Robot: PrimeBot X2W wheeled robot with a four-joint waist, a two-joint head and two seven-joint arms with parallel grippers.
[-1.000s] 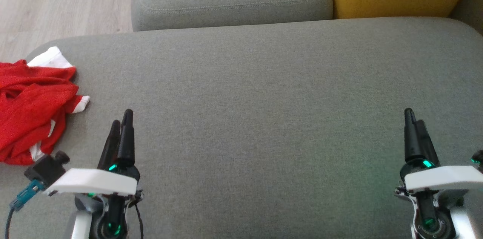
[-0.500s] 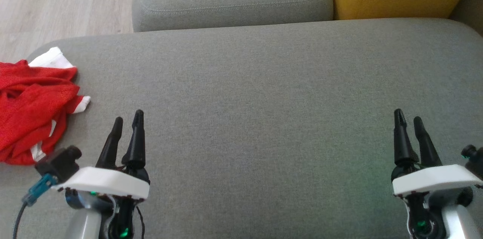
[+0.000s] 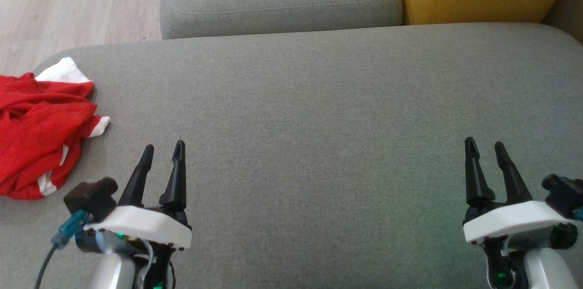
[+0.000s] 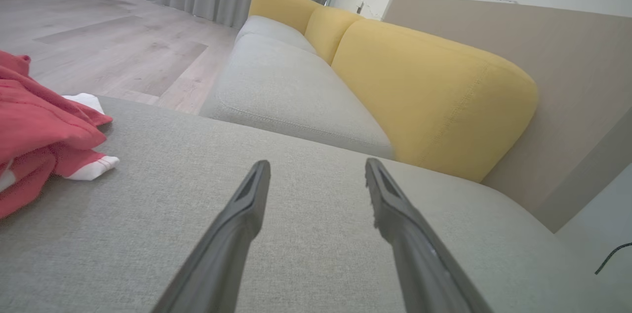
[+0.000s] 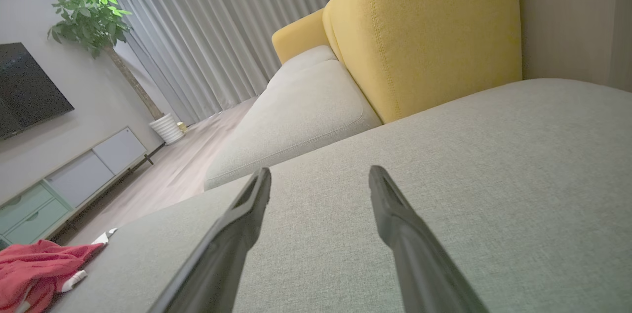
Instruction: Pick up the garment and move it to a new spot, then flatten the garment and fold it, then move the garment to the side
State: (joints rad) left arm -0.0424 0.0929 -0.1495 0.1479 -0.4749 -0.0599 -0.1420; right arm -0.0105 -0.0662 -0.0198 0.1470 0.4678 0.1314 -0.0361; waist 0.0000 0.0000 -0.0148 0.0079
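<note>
Red garment (image 3: 38, 131) — left edge cropped

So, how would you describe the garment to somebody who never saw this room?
Start at the wide grey sofa seat before the robot. Follow it to its left edge, beside the wooden floor: the garment lies there, crumpled. It alone is bright red with white trim.

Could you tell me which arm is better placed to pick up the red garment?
Probably left: the red garment lies crumpled at the left edge of the seat, near the open left gripper; the right gripper is across the seat.
</note>
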